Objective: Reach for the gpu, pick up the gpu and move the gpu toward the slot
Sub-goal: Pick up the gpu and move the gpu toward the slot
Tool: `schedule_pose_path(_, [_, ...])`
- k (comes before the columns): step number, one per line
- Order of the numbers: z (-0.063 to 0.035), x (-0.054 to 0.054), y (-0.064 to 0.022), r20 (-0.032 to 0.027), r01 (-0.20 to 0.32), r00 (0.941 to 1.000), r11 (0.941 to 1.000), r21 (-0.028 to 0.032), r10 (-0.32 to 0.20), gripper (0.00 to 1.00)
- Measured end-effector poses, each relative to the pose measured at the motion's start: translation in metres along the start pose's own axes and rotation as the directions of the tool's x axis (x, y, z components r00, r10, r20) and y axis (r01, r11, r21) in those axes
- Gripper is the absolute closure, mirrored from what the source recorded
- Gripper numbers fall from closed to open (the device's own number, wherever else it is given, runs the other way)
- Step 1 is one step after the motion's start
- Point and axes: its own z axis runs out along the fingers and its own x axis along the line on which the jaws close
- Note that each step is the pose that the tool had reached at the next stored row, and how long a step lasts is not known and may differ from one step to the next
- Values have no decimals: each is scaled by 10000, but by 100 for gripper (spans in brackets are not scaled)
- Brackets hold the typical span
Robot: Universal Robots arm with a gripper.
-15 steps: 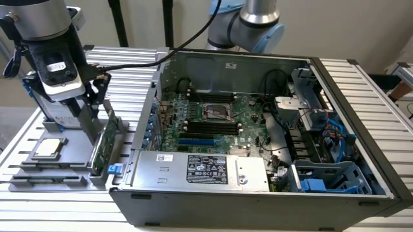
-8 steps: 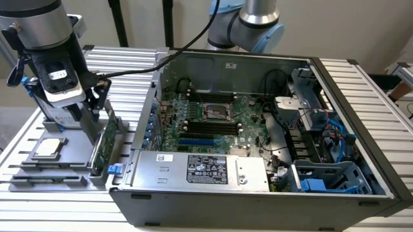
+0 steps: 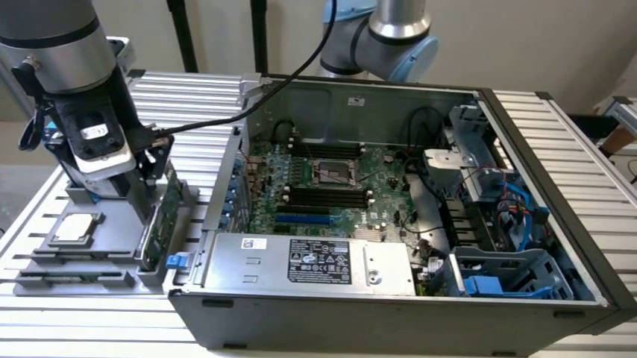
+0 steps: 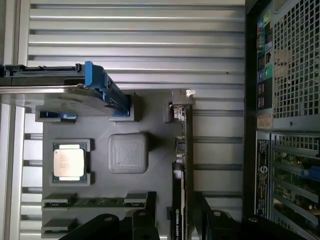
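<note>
Gpu stands on edge in the grey holder on the desk, between the wide-spread fingers of the pincer. The wrist view adds the CPU chip and hard drive; the exterior view shows the open computer case beyond

Arm upright at exterior view's left, forearm vertical, wrist pointing straight down. Below wrist, tool hangs low. Wrist view: two dark fingers parted, clear gap between, tips level.
</note>
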Motion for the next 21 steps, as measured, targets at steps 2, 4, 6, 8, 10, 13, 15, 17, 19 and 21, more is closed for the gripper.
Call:
schedule_pose_path(2, [35,0,-15,9,1,10000,10000,1,-1,58])
schedule_pose_path(4, [71,0,-32,17,0,10000,10000,1,0,58])
schedule_pose_path(6, [108,-1,-49,25,2,10000,10000,0,-2,58])
schedule_pose_path(8, [143,-2,-63,30,1,10000,10000,2,-1,58])
schedule_pose_path(10, [179,-4,-74,39,2,10000,10000,2,-2,56])
schedule_pose_path(13, [233,-9,-86,60,2,10000,10000,2,-2,50])
schedule_pose_path(15, [268,-20,-90,84,3,10000,10000,2,-3,50])
schedule_pose_path(17, [298,-33,-92,113,5,9999,10000,2,-5,50])
schedule_pose_path(19, [330,-41,-92,146,4,9999,10000,2,-4,50])
schedule_pose_path(21, [360,-44,-93,181,6,9998,10000,2,-6,50])
